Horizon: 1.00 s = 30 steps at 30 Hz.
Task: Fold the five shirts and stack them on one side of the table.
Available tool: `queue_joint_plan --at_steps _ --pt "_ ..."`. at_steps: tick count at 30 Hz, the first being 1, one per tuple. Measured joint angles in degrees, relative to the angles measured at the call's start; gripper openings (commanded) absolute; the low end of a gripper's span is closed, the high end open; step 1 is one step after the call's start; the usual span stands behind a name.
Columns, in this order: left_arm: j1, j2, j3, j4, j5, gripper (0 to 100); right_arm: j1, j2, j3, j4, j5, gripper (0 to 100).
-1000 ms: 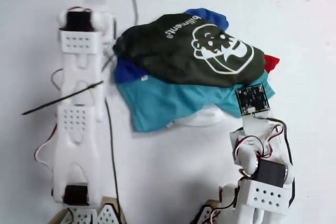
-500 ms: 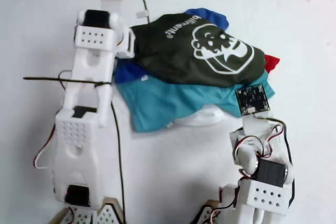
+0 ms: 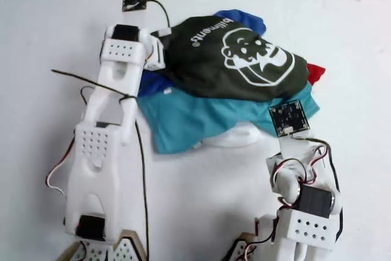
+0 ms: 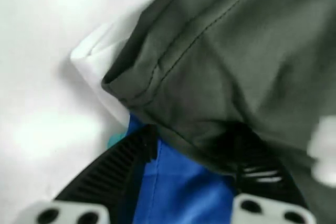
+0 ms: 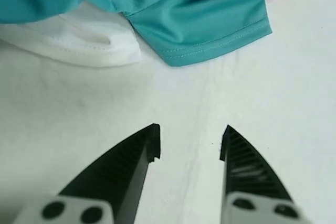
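- The table (image 3: 342, 41) holds all five shirts in one loose heap toward its far middle. None looks folded, so by my reading the task is at its start.
- The dark shirt (image 3: 208, 59) lies on top, print up, its long axis running across the table from the left arm's side to the right arm's.
- The teal shirt (image 3: 189, 120) spreads out under it on the near side, one hem corner reaching toward the right arm.
- The left arm (image 3: 101, 145) is stretched far forward and bent in toward the heap's left end.
- The right arm (image 3: 305, 200) is folded back near its base, wrist pointing at the heap's near right corner.
- The blue shirt (image 4: 178, 192), white shirt (image 5: 79, 40) and red shirt (image 3: 314, 73) only peek out from under the others.
- The left gripper (image 4: 191, 145) is the closer one. Its fingers are spread, with blue cloth between them and the dark shirt's hemmed edge draped over one finger. Nothing is pinched yet.
- The right gripper (image 5: 189, 142) hangs over bare table with its fingers spread. The teal hem lies just ahead of its tips and apart from them.
- Closing the left fingers would likely catch both the blue and the dark cloth, not the top shirt alone.
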Motion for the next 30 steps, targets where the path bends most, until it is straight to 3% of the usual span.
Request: queue_joint_plan --at_steps 3,10,24,30 --pt "0.1 0.0 0.0 -0.1 0.0 2 -0.1 0.0 0.0 0.0 0.1 19.4" --pt "1.4 -2.3 0.0 0.7 -8.2 3 -0.1 0.0 2.0 0.0 0.1 19.3" --pt "1.3 -16.4 0.0 14.4 -8.8 3 -0.1 0.0 2.1 -1.1 -0.2 19.4" --pt "-2.1 -27.9 1.6 18.7 -8.8 3 -0.1 0.0 2.0 -3.2 -5.5 21.3"
